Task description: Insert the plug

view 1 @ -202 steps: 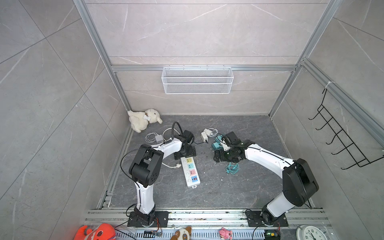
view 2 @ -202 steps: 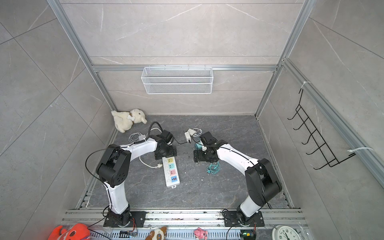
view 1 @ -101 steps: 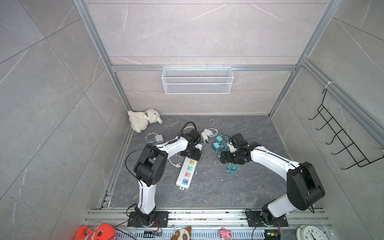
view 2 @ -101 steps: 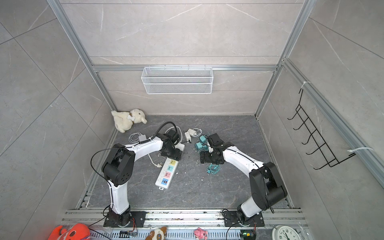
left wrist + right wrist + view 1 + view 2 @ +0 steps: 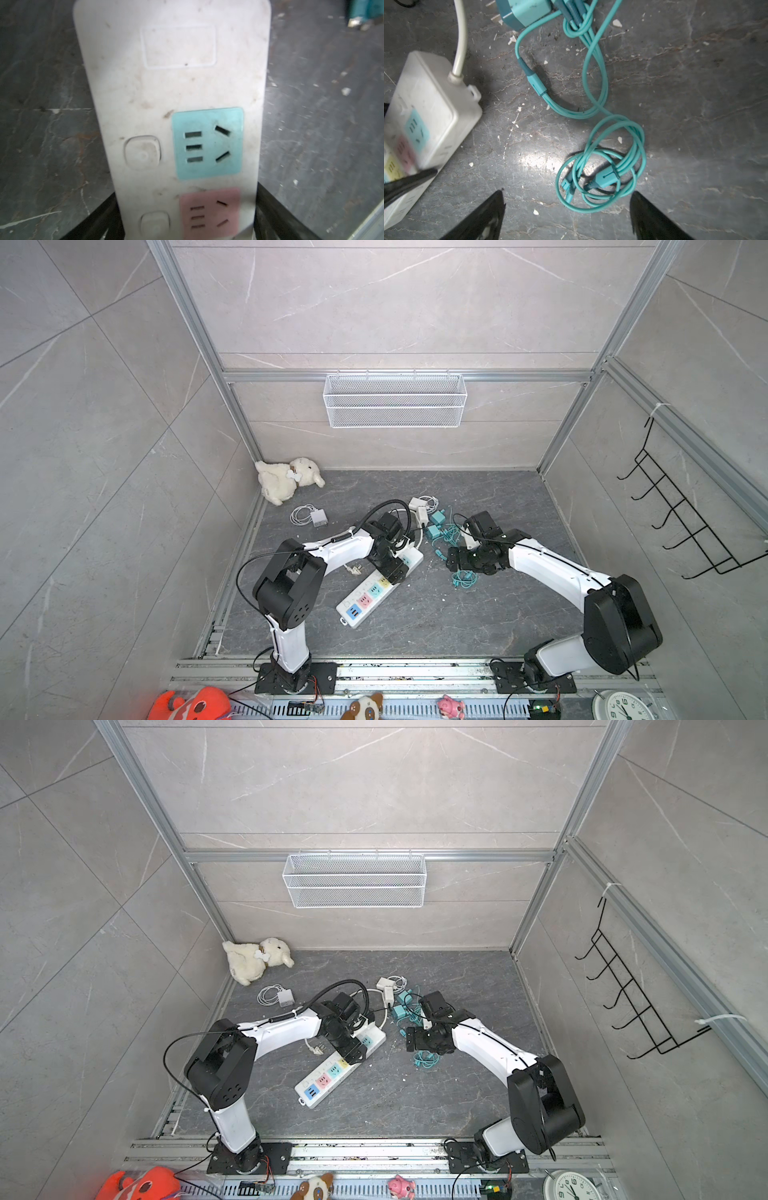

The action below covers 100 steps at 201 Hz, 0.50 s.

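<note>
My left fingers (image 5: 270,209) clamp the power strip (image 5: 172,87) by its sides. My right fingers (image 5: 648,216) stand apart; the teal plug (image 5: 529,10) lies well ahead, beyond its coiled cable (image 5: 607,178).

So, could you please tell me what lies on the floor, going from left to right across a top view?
Plush lamb → white charger with its coiled cable → power strip → teal chargers → coiled teal cable.
</note>
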### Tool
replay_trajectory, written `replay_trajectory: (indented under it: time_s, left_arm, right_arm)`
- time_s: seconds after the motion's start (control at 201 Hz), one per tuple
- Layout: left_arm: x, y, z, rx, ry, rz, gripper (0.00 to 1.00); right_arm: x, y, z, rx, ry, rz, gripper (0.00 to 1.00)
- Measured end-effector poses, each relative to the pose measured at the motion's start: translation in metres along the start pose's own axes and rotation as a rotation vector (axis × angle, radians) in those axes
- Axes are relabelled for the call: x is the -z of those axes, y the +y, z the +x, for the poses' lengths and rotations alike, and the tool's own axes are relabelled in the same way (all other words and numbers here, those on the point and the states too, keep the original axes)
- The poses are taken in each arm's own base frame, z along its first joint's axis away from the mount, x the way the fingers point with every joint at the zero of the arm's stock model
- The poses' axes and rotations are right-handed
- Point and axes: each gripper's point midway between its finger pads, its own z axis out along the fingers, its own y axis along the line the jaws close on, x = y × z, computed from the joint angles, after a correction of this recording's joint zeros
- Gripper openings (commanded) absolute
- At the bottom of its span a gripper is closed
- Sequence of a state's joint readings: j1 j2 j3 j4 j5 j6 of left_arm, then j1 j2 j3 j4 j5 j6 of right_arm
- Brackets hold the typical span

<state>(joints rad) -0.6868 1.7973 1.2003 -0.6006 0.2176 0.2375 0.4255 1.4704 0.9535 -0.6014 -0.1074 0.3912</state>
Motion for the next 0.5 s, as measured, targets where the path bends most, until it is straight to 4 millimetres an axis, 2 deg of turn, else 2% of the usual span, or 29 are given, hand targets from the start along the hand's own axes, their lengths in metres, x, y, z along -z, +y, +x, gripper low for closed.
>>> replay_trajectory:
  time_s: [0.224,0.329,0.498]
  left_arm:
    - [0.002,-0.019,-0.003,-0.071,-0.013,0.083,0.86]
    - [-0.003,-0.025,0.0,-0.094,-0.011,0.09,0.86]
    - [-0.02,-0.046,0.02,-0.152,0.046,0.087,0.86]
  right_arm:
    - [0.001,-0.005,0.001,-0.004,0.001,0.021,0.95]
    - [0.004,-0.008,-0.003,-0.014,-0.003,0.032,0.95]
    - [0.007,-0.009,-0.018,-0.017,-0.026,0.038,0.95]
